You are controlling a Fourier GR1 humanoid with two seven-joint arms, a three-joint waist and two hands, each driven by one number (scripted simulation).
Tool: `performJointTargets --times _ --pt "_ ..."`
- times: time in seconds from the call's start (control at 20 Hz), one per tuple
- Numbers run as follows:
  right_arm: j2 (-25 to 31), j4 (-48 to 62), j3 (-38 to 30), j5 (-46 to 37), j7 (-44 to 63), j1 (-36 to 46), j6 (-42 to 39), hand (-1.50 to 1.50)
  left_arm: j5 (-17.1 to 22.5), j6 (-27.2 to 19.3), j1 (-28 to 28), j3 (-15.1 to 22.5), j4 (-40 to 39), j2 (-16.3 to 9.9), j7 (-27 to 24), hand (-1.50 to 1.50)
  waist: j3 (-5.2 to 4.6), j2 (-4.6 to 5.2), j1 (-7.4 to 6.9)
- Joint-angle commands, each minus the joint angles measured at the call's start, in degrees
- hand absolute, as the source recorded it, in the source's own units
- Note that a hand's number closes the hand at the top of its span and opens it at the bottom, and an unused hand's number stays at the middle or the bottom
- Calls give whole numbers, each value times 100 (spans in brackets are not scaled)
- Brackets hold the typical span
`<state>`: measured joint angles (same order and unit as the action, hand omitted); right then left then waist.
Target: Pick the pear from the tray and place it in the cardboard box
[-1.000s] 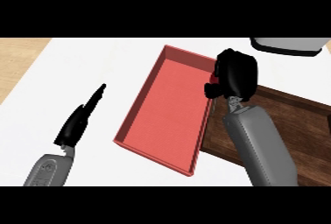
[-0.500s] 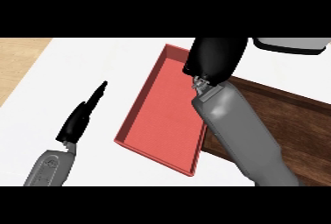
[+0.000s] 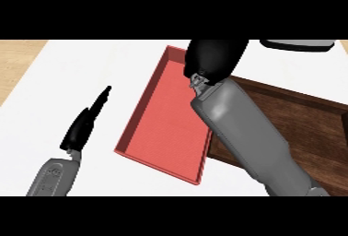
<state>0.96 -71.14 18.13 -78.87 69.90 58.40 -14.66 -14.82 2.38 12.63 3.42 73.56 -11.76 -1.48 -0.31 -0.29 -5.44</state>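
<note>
No pear can be seen. The red box [image 3: 170, 124] is laid on the white counter [image 3: 81, 69], and the part of it that shows is bare. The far end of the box is hidden by the right hand [image 3: 214, 57], so the pear is judged to be under that hand or inside it. Which of the two it is cannot be told. The colour and shape of the pear cannot be told either.

The right hand is seen from the back only. It cannot be told if it is wide, narrow, or closed round something. The grey right arm [image 3: 238, 124] is stretched across the near right edge of the box and over the left side of the brown tray [image 3: 299, 124].

A pear is thought to be light and hard enough to be held, but its skin is smooth and it can be bruised. It can also roll, because it is fat at one end and thin at the other. It is best taken round the fat part, from both sides, and not by the thin top or the stalk.

The brown tray is just beside the box, on the right, so the pear has to be carried only a short way and should be set down gently.

The left hand [image 3: 85, 126] is held flat and straight over the counter, left of the box, and nothing is held in it. A grey thing [image 3: 299, 44] is seen at the far right.
</note>
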Motion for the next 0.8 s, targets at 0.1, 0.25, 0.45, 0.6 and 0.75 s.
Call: performJointTargets --times 0.1,0.25,0.45,0.6,0.75 --pt "-91 204 -504 1147 1526 -366 -129 150 28 19 72 -71 71 -65 23 0 27 26 41" --pt "-91 158 -398 1848 1529 -532 313 -150 44 38 155 -160 -78 -137 -59 0 23 46 42" --pt "-91 -37 589 2055 1532 -906 1460 -150 60 -14 -144 -213 -38 -149 -211 0 26 27 186" --pt "-91 -180 459 1656 1219 -587 2363 -150 17 23 -180 -164 -25 -176 -207 0 29 50 121" --pt "-92 -588 328 1330 991 -554 3008 -150 78 18 -252 -191 22 -134 -173 0 35 27 123"
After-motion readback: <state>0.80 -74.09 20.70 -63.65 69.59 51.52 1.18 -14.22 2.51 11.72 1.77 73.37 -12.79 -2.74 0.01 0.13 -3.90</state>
